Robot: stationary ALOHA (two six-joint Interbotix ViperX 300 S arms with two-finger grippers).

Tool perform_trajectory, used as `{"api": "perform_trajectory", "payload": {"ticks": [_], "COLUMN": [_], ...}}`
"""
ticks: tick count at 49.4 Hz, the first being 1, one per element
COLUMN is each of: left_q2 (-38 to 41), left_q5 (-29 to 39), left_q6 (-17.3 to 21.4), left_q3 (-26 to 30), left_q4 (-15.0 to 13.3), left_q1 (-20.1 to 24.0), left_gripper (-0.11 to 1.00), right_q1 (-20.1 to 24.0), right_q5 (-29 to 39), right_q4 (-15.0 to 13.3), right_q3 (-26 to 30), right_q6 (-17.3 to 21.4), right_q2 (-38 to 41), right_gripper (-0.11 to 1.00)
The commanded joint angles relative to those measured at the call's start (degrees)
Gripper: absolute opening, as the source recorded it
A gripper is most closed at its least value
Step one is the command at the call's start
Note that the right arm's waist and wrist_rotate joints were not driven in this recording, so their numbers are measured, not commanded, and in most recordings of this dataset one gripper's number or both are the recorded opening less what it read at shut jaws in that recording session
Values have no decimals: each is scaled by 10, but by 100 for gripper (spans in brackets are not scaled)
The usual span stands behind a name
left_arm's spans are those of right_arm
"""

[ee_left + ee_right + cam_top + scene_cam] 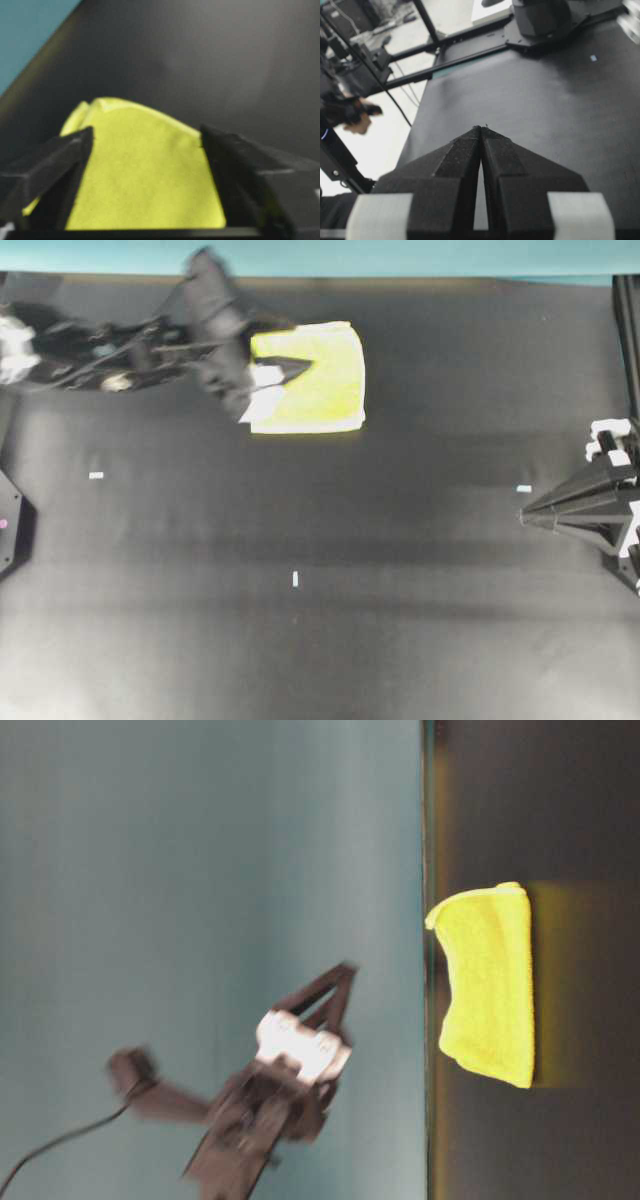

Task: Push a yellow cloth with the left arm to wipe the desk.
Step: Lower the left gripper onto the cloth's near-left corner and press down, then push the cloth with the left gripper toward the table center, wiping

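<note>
A: Where does the yellow cloth (pixel 318 378) lie on the surface (pixel 330 630)?

B: Seen from overhead, toward twelve o'clock and a little left of the middle, near the teal strip (pixel 400 257) at the far edge. It is folded to a rough square and lies flat.

A: And the left arm (pixel 130 345)?

B: It reaches in from nine o'clock, blurred. The left gripper (pixel 285 380) sits over the cloth's nine o'clock side, its white pads and one dark pointed finger overlapping the yellow.

A: Are its jaws open?

B: Yes. The left wrist view shows the two black fingers (pixel 55 165) spread wide, with the cloth (pixel 145 175) filling the gap between them. Nothing is pinched. Whether the tips touch the terry I cannot tell.

A: The table-level view?

B: There the cloth (pixel 490 985) rests on the dark surface (pixel 580 820), and the gripper (pixel 325 1005) appears apart from it against the teal.

A: The other side?

B: The right gripper (pixel 535 515) sits at three o'clock, well apart from the cloth. Its own camera shows the jaws pressed together to a point (pixel 481 131), holding nothing.
</note>
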State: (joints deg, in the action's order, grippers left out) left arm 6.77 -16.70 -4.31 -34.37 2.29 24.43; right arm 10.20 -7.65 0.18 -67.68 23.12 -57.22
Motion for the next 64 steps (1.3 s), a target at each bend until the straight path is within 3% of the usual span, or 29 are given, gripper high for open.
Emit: {"api": "perform_trajectory", "payload": {"ticks": [1,13,28,44,64], "left_q2": [51,142,159,125,25], "left_q5": [-3,-2,30,12,-32], "left_q6": [-11,-28,-29,-28,-30], "left_q3": [39,83,65,-18,-176], "left_q4": [2,2,2,2,2], "left_q1": [11,32,30,-4,-91], "left_gripper": [88,85,86,87,87], "right_q1": [0,0,0,0,0], "right_q5": [-3,2,7,7,4], "right_q4": [0,1,0,1,1], "right_q3": [5,4,2,1,1], "right_q6": [0,0,1,0,0], "right_q2": [4,4,3,3,2], "right_gripper": [0,-1,0,0,-1]}}
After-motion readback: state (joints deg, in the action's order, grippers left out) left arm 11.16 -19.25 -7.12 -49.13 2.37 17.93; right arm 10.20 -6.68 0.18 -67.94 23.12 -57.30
